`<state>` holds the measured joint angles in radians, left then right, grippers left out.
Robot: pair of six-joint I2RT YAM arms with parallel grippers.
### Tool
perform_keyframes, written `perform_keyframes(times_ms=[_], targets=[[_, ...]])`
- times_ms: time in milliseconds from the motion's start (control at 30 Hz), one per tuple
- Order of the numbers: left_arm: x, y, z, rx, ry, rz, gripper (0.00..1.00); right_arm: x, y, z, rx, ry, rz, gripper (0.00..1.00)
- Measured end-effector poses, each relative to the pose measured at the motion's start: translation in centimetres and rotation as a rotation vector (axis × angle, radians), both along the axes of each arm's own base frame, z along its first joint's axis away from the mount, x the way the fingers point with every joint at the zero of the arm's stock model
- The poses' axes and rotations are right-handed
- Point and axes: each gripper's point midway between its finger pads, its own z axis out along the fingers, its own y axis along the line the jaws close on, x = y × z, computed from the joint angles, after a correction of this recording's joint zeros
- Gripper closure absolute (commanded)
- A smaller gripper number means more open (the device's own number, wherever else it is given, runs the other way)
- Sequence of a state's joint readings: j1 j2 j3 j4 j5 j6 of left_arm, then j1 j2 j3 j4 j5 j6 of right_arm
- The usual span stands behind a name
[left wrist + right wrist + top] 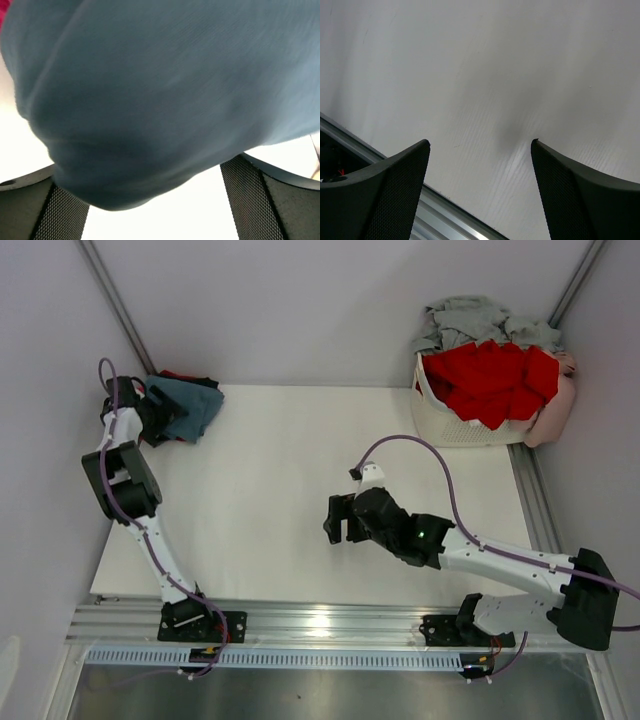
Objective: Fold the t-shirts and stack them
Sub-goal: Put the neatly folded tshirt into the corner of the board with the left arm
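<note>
Pale walls close in a white counter (300,460). At its far left corner lies a blue-grey shirt (192,405), with red and black cloth showing at its far edge. The left jaws stand released, spread wide against the shirt's cloth. Near the middle, the right jaws hang spread over the counter, gripping nothing. At far right, red shirts (490,380) and a grey shirt (470,318) fill the basket (450,428).

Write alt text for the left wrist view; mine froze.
Slate blue-grey t-shirt cloth fills most of the frame, bulging between the left pincer's two wide-spread black mesh fingers. White table shows beneath, a magenta sliver at top left.
</note>
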<state>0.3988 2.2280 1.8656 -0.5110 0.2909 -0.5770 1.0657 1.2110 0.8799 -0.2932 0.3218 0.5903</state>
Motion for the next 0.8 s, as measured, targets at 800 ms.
perform_keyframes(times_ms=[800], targets=[[-6.2,-10.7,24.8,0.194,-0.735,-0.378,0.01,0.7,-0.9,-0.8,-0.084,-0.048,0.0,0.01]])
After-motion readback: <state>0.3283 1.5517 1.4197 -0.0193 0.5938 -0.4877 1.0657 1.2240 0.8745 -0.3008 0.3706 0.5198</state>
